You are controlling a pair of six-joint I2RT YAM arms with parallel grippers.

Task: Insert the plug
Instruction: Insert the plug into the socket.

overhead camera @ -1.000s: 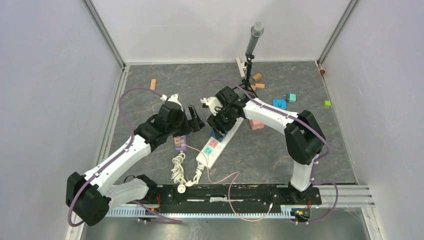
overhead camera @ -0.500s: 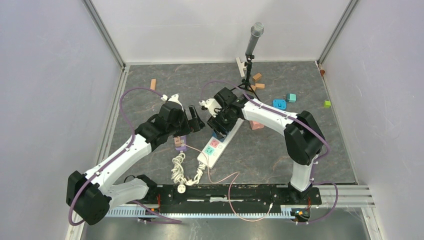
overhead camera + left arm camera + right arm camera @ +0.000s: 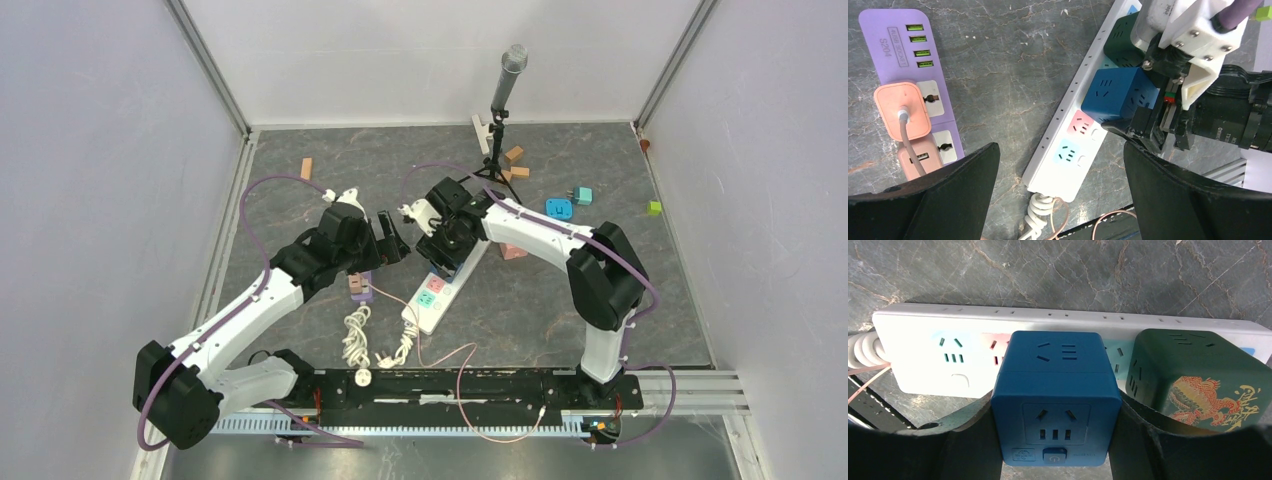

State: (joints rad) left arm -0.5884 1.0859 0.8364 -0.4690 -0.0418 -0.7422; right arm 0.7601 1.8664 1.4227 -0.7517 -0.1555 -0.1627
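A white power strip (image 3: pixel 432 295) lies slanted at mid-table. My right gripper (image 3: pixel 1057 440) is shut on a blue cube plug (image 3: pixel 1058 390). It holds the plug against the strip's face (image 3: pixel 933 355), between a red socket and a dark green cube plug (image 3: pixel 1198 375). In the left wrist view, the blue cube (image 3: pixel 1115 92) sits on the strip (image 3: pixel 1068 150) just beyond the red and blue sockets. My left gripper (image 3: pixel 1063 200) is open and empty, hovering over bare table left of the strip. From above, it (image 3: pixel 392 240) is just left of the right gripper (image 3: pixel 440 250).
A purple strip (image 3: pixel 900 55) with an orange plug (image 3: pixel 902 110) lies left of the white one. The white cord (image 3: pixel 357 335) coils near the front rail. A microphone stand (image 3: pixel 497 150), wooden blocks (image 3: pixel 306 168), blue adapters (image 3: pixel 558 208) and a pink block (image 3: pixel 512 250) lie behind.
My right gripper has shifted slightly right with the blue cube on the strip. The strip's near end has swung a little right. The left arm has barely moved.
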